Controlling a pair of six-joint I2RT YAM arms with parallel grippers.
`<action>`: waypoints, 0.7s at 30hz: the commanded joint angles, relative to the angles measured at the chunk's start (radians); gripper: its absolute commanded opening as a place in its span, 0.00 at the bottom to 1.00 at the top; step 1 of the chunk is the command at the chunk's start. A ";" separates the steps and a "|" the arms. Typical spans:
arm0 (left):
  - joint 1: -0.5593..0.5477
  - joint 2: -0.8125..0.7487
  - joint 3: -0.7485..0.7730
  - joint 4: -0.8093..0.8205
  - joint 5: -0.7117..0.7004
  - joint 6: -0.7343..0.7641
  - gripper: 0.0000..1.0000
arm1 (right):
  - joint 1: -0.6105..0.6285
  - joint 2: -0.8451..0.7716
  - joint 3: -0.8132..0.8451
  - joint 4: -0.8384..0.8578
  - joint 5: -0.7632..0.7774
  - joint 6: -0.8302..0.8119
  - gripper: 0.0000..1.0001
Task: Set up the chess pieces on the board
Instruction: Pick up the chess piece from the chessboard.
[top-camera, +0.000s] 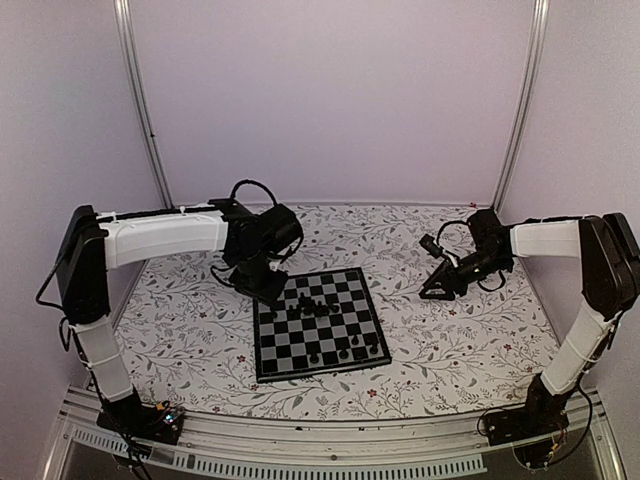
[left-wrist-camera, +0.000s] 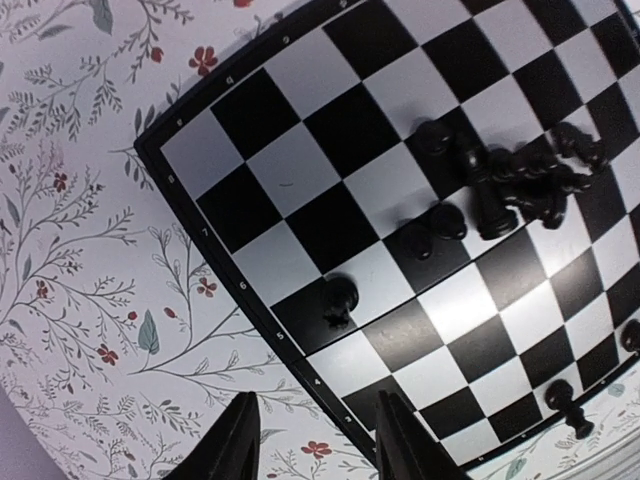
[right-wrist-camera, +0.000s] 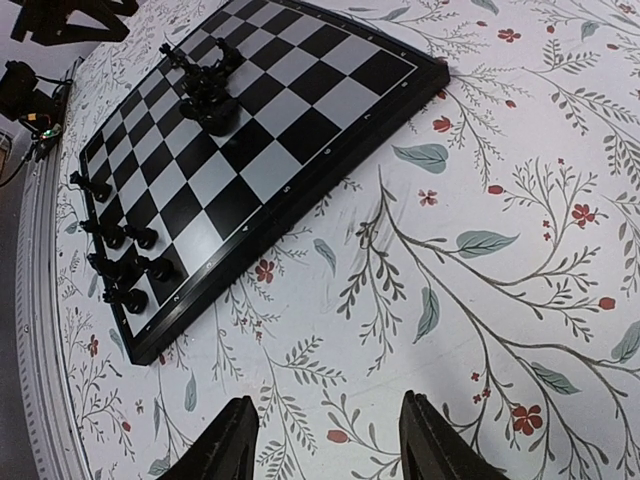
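Observation:
The board (top-camera: 345, 335) lies flat in the middle of the floral table cover. A heap of tiny black chess pieces (top-camera: 313, 306) lies on its far middle squares, and several more stand along its near edge (top-camera: 345, 351). My left gripper (top-camera: 268, 285) hovers open and empty over the board's far left corner. In the left wrist view the heap (left-wrist-camera: 520, 185) and a lone pawn (left-wrist-camera: 339, 296) show, and the fingers (left-wrist-camera: 240, 440) straddle the board's border. My right gripper (top-camera: 432, 292) is open and empty over the cover, to the right of the board (right-wrist-camera: 300, 120).
The floral cover (top-camera: 450, 340) surrounds the board. White walls and two metal posts (top-camera: 140, 110) enclose the back and sides. A metal rail (top-camera: 320, 450) with both arm bases runs along the near edge.

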 joint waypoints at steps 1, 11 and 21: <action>0.024 0.013 -0.046 0.084 0.033 0.001 0.41 | 0.005 0.011 0.022 -0.007 0.004 -0.013 0.52; 0.069 0.073 -0.068 0.154 0.102 0.041 0.39 | 0.006 0.033 0.025 -0.013 0.006 -0.019 0.52; 0.082 0.141 -0.045 0.149 0.106 0.056 0.27 | 0.005 0.043 0.026 -0.016 0.011 -0.022 0.53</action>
